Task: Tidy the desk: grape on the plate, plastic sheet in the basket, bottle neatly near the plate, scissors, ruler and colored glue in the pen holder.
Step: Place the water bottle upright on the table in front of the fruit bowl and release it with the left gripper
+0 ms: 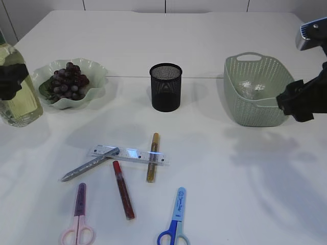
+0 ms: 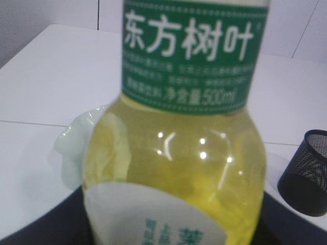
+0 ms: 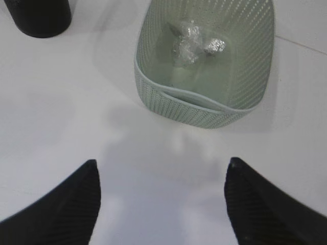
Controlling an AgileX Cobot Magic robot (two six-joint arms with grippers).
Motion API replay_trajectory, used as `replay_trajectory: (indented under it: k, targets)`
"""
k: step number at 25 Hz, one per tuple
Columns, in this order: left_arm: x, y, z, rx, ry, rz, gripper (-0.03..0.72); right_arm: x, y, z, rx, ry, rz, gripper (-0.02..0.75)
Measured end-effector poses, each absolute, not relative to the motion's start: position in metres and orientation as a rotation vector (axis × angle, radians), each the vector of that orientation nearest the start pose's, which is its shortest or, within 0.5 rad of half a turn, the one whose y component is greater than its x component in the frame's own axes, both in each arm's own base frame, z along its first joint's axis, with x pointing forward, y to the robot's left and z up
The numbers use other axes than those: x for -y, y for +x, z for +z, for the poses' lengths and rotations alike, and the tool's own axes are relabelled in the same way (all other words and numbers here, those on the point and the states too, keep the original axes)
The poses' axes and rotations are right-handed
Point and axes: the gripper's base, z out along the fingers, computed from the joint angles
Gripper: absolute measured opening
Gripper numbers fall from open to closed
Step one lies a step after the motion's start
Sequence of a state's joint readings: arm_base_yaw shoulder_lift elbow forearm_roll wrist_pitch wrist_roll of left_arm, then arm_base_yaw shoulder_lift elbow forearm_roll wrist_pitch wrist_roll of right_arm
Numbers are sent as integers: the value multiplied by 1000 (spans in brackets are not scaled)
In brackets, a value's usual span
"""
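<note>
Scissors, pink (image 1: 77, 227) and blue (image 1: 174, 220), lie at the worktop's (image 1: 214, 173) front edge. My left end effector (image 1: 11, 80) grips the bottle (image 2: 176, 153) at the left edge beside the grape plate (image 1: 97, 71). My right end effector (image 3: 161, 199) hangs wide open before the basket (image 3: 204, 109) holding the plastic sheet (image 3: 194, 43).

Above the desk (image 1: 214, 168), the bottle (image 1: 18, 99) hangs in my left end effector at far left, the plate (image 1: 97, 76) with grapes (image 1: 68, 81) just right of it. The pen holder (image 1: 166, 87) sits centre, the basket (image 1: 253, 94) at right, the sheet (image 1: 251, 88) inside it. Lower centre lie the ruler (image 1: 134, 155), three glue sticks (image 1: 122, 190) and two scissors (image 1: 174, 222).
</note>
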State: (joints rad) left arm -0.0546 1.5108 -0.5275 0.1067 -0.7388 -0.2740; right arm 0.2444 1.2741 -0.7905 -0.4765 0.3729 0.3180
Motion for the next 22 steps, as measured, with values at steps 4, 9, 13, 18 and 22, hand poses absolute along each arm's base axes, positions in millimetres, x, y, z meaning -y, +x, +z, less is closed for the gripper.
replay_trajectory:
  k: [4,9,13,18,22]
  targets:
    - [23,288,202,-1718,-66,-257,426,-50,249,262,-2195,-405,-116,584]
    - [25,294,190,-1686,-60,-272,426,-52,242,258,-2121,-478,-100,584]
    - [26,299,182,-1629,-56,-287,426,-53,242,259,-2087,-518,-110,583]
    - [27,304,154,-1704,-42,-277,426,-54,243,260,-2064,-541,-113,583]
    - [27,305,138,-1757,-32,-263,426,-54,243,261,-2055,-544,-109,583]
